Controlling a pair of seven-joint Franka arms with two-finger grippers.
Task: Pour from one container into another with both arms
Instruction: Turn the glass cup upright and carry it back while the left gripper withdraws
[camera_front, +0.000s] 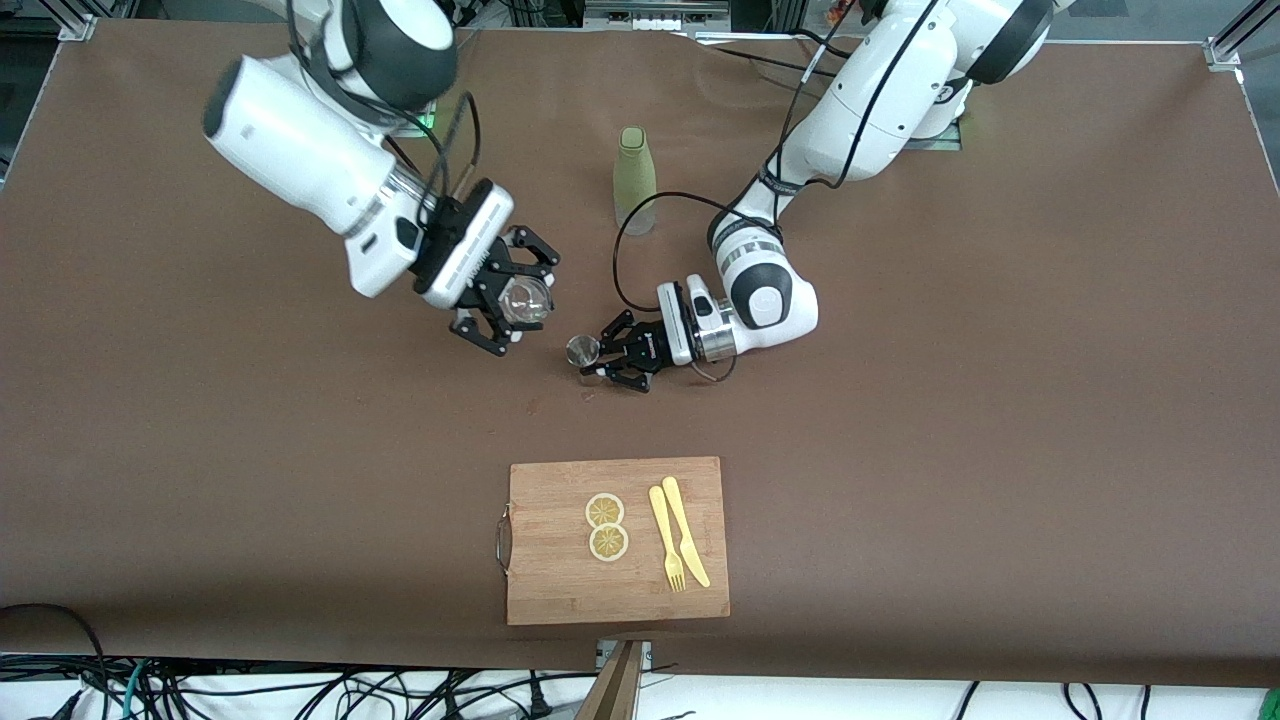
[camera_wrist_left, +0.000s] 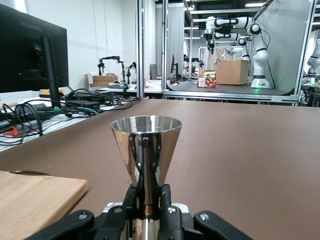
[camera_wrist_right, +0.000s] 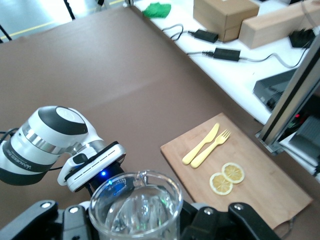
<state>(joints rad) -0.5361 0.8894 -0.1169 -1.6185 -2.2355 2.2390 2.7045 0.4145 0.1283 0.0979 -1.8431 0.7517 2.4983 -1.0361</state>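
Note:
My right gripper (camera_front: 520, 304) is shut on a clear glass beaker with a pouring lip (camera_front: 527, 297), held up over the brown table. In the right wrist view the beaker (camera_wrist_right: 136, 205) fills the space between the gripper's fingers (camera_wrist_right: 210, 222). My left gripper (camera_front: 601, 360) is low over the table, lying level, and shut on the narrow waist of a shiny metal jigger (camera_front: 583, 349). The jigger (camera_wrist_left: 146, 142) stands upright with its cone mouth up, clamped in the left gripper (camera_wrist_left: 148, 196). The beaker hangs beside the jigger, toward the right arm's end.
A tall green bottle (camera_front: 634, 180) stands on the table farther from the front camera than the jigger. A wooden cutting board (camera_front: 560, 590) lies nearer the camera, bearing two lemon slices (camera_front: 606, 526), a yellow fork (camera_front: 666, 540) and a knife (camera_front: 684, 530).

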